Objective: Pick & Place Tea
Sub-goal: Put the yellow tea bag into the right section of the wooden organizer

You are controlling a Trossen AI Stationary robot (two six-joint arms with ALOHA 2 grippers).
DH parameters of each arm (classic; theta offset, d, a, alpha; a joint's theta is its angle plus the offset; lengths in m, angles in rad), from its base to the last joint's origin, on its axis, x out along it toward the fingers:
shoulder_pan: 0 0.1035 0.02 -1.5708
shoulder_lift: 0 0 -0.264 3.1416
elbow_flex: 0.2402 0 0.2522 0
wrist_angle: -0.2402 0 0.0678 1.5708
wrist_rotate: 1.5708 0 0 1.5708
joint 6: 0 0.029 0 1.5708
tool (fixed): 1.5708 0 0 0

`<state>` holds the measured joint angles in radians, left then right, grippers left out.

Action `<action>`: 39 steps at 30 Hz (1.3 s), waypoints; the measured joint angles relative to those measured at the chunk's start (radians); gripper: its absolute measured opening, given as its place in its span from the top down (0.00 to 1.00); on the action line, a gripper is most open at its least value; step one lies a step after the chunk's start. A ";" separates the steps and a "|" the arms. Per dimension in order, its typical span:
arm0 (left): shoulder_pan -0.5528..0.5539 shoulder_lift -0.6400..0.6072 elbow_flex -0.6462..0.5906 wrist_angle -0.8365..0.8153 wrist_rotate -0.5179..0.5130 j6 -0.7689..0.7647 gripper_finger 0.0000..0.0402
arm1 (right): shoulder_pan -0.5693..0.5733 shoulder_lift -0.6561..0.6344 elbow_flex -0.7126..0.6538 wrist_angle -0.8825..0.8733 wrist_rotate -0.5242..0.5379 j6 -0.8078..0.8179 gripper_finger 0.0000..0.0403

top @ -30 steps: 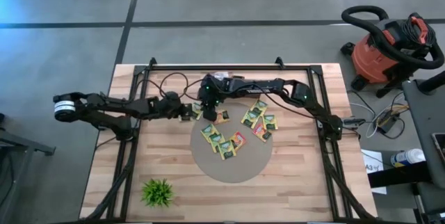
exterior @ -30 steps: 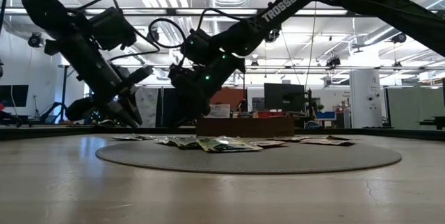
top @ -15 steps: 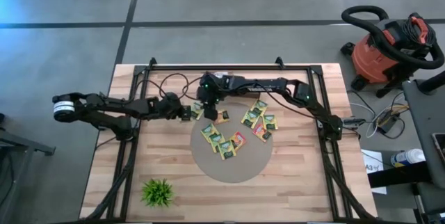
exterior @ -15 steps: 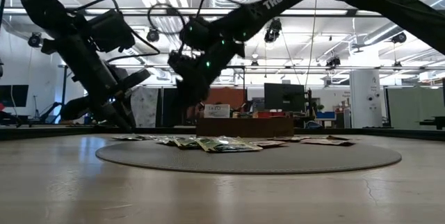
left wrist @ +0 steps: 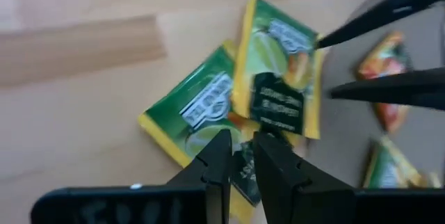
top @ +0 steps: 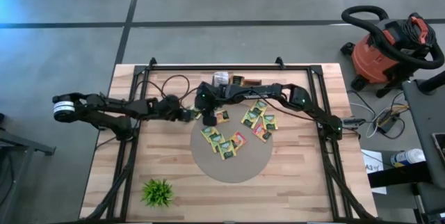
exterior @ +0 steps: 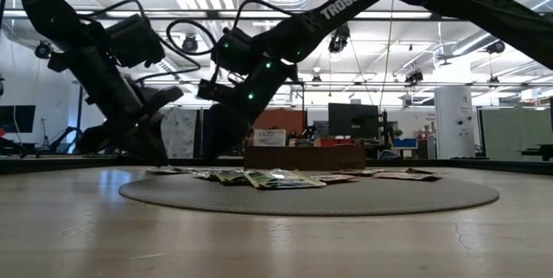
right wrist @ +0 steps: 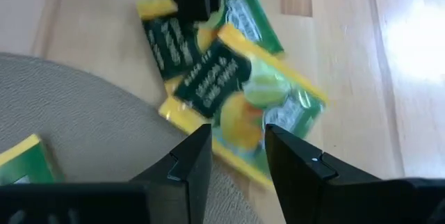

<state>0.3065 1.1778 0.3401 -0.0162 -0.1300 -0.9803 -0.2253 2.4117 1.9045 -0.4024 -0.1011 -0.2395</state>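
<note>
Several yellow-green and orange tea sachets [top: 229, 140] lie on the round grey mat [top: 243, 168]. Two more overlap on the wood at the mat's far-left edge: a lower one [left wrist: 198, 109] and an upper one [left wrist: 278, 71] lying across it. My left gripper [left wrist: 241, 151] comes from the table's left, nearly shut, at the lower sachet. My right gripper [right wrist: 233, 147] reaches in from the right and stands open just above the upper sachet [right wrist: 243, 99], one finger on each side. In the high view the two grippers [top: 189, 115] [top: 207, 118] almost meet. My left gripper has the lower sachet's dark-label corner [left wrist: 243, 172] in the narrow gap between its two fingers. The fingers slant down from the table's left. The sachet lies flat on the wood, its far part under the upper sachet. Whether it is pinched or only pressed, I cannot tell.
A small green plant [top: 158, 192] stands near the front left. A brown box [exterior: 302, 157] and small items [top: 229, 79] sit at the far edge. Black frame rails [top: 132, 147] run along both table sides. A red vacuum [top: 389, 43] stands off the table at the right.
My right gripper has stayed almost in place over the two overlapping sachets, rolling its wrist. My left gripper has kept its place and rolled slightly. The sachets have stayed where they were.
</note>
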 joint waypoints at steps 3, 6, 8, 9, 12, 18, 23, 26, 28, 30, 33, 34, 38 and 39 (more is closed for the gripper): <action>0.000 0.003 0.000 0.025 -0.001 0.025 0.86 | 0.000 0.022 0.000 0.014 0.000 0.007 0.67; 0.000 0.002 0.000 0.035 -0.001 0.026 0.86 | 0.000 0.038 0.001 0.021 -0.001 0.027 0.67; 0.000 0.001 0.000 0.035 -0.007 0.027 0.86 | 0.000 0.041 0.003 0.015 -0.002 0.037 0.67; 0.000 0.001 0.000 0.034 -0.016 0.027 0.86 | 0.001 0.041 0.003 0.014 -0.003 0.040 0.67; 0.005 0.000 0.000 0.034 -0.029 0.023 0.86 | 0.005 0.041 0.006 0.009 -0.004 0.042 0.67; 0.042 -0.001 -0.001 0.000 -0.052 -0.017 0.86 | 0.006 0.043 0.029 -0.018 -0.009 0.120 0.67; 0.090 0.000 -0.001 0.009 -0.003 -0.008 0.86 | 0.014 0.049 0.081 -0.026 -0.016 0.108 0.67; 0.102 0.000 -0.001 0.021 0.017 -0.007 0.86 | 0.017 0.048 0.108 -0.031 -0.016 0.102 0.67; 0.106 0.003 -0.001 0.024 0.017 0.000 0.86 | 0.017 0.048 0.130 -0.078 -0.015 0.102 0.67; 0.108 0.011 -0.001 0.025 0.019 0.007 0.86 | 0.016 0.048 0.154 -0.118 -0.015 0.087 0.67; 0.108 0.037 -0.001 0.027 0.040 0.009 0.86 | 0.016 0.040 0.182 -0.172 -0.006 0.057 0.67; 0.108 0.047 -0.001 0.037 0.051 0.009 0.86 | 0.016 0.039 0.184 -0.181 -0.004 0.053 0.67; 0.108 0.091 -0.001 0.107 0.095 0.000 0.86 | 0.016 0.044 0.152 -0.175 -0.004 0.049 0.67; 0.108 0.095 -0.001 0.121 0.096 -0.011 0.86 | 0.016 0.044 0.137 -0.163 -0.003 0.048 0.67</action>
<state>0.4145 1.2731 0.3393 0.1044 -0.0345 -0.9915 -0.2092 2.4557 2.0411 -0.5650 -0.1044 -0.1916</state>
